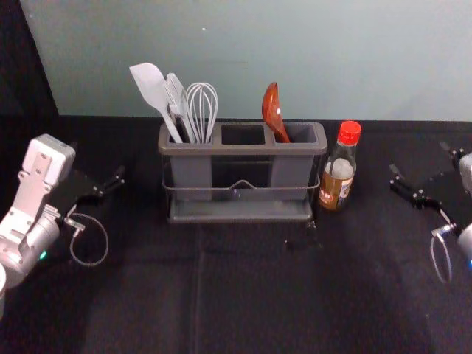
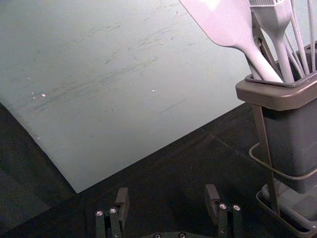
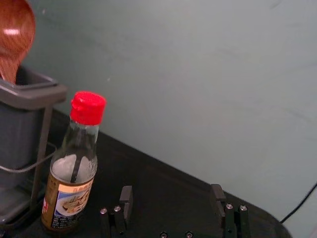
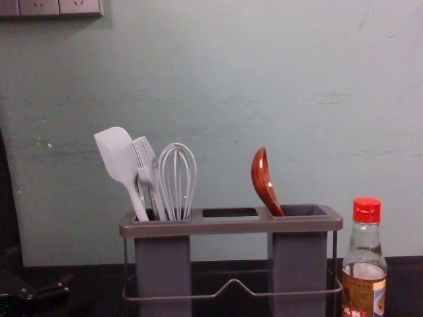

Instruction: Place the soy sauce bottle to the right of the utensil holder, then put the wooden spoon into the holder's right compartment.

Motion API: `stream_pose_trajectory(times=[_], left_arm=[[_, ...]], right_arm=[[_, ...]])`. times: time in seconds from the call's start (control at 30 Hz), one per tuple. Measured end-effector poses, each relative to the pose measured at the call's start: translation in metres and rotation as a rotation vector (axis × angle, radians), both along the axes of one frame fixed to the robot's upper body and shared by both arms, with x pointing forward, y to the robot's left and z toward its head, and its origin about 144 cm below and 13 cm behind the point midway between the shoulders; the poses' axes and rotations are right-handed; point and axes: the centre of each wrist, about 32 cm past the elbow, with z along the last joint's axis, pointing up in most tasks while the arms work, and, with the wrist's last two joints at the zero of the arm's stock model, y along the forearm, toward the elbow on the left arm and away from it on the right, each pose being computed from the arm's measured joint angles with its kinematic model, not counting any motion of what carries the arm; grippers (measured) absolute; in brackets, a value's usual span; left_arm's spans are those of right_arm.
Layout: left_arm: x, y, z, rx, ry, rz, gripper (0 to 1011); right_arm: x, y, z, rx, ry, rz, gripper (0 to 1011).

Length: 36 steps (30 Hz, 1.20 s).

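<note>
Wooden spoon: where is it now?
In the head view, the wooden spoon leans in the utensil holder's right compartment, the one nearest the soy sauce bottle.

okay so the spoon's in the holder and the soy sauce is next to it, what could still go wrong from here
The soy sauce bottle stands close by the holder's right end, so the open right gripper might topple it if it swings inward. The wooden spoon leans in the right compartment; a bump could shift it.
</note>
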Motion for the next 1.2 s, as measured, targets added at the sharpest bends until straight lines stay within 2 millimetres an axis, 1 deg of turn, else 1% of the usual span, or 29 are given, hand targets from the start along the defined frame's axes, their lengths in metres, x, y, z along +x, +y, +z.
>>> stream_pose_trajectory(times=[0.07, 0.27, 0.73, 0.87, 1.2], left_arm=[[0.0, 0.0, 0.0, 0.0, 0.0, 0.0, 1005], [0.0, 0.0, 0.0, 0.0, 0.0, 0.0, 1005], [0.0, 0.0, 0.0, 0.0, 0.0, 0.0, 1005], [0.0, 0.0, 0.0, 0.0, 0.0, 0.0, 1005], [0.0, 0.0, 0.0, 0.0, 0.0, 0.0, 1005]], right_arm=[[0.007, -0.001, 0.0, -0.003, 0.025, 0.008, 1002], [0.019, 0.002, 0.003, 0.003, 0.046, 0.024, 1002], [0.049, 0.017, 0.017, 0.004, 0.027, 0.063, 1003], [0.052, 0.018, 0.018, 0.004, 0.029, 0.065, 1002], [0.052, 0.019, 0.017, 0.008, 0.026, 0.064, 1002]])
